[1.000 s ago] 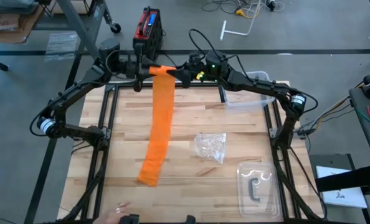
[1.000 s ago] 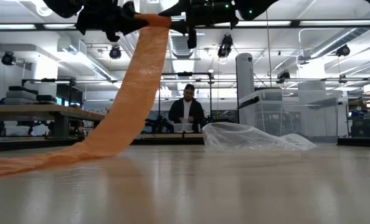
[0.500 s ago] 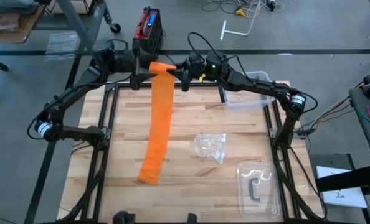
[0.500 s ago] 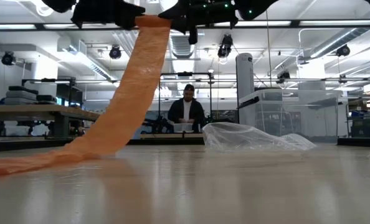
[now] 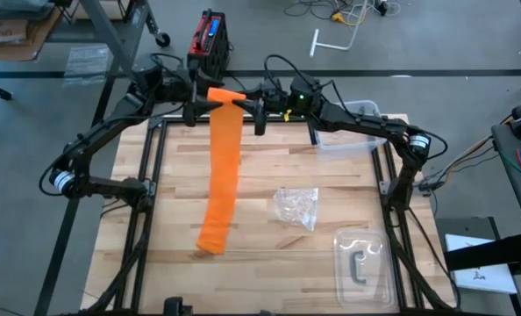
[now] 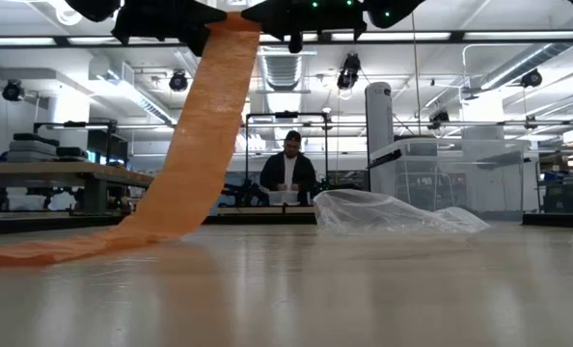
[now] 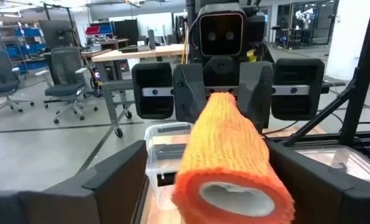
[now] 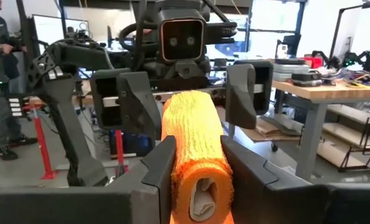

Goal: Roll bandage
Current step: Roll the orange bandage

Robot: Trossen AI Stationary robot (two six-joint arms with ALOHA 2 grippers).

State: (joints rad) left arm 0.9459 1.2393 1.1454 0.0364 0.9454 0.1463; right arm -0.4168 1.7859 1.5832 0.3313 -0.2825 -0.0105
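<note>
R gripper [image 8: 196,171] is clamped on the rolled end of the bandage [image 5: 223,167], fingers [image 8: 162,168] pressing both sides of the orange core so the roll keeps its shape, held high over the table's far edge. L gripper [image 7: 219,186] faces it end-on, jaws spread wide w/ the roll between them, untouched: judged a re-grip position for the next turn. Rest of the strip hangs down, its tail flat on the table [image 5: 269,250], free to feed. Plastic wrapper [image 5: 296,207] lies well apart, to the side.
</note>
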